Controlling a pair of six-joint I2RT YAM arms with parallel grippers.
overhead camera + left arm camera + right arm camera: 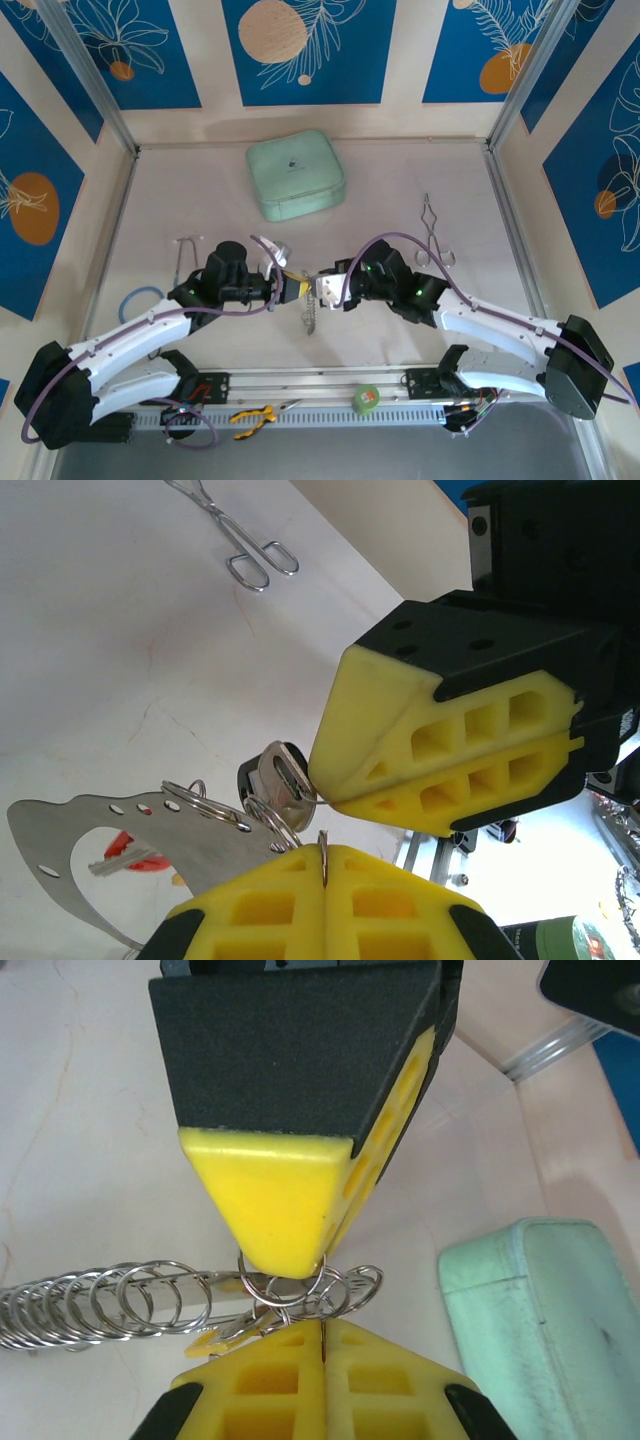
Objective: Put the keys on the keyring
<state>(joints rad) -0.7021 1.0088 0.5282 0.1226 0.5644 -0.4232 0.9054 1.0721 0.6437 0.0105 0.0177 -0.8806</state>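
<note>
Locate the curved flat silver keyring, punched with holes and strung with small split rings, held up over the middle of the pale tabletop, well apart from the mint-green zipped case at the far side. Trace the row of silver split rings dangling from it. Note the left gripper: yellow fingers pressed together, nipping a thin ring of the keyring at the seam. Note the right gripper tip to tip with it, likewise closed on a thin ring. Find the black-headed key hanging at that meeting point, the red-headed key seen through the band's opening, and a yellow key head just beside the right fingers. Treat all metal parts as light, stiff, smooth and likely to slip or swivel in the pads. Expect any split ring to spring shut once released. Take a key by its plastic head, flat faces between the pads, not by the thin blade. Hold the keyring by its flat band close to the ring being worked, never by the loose split rings.
</note>
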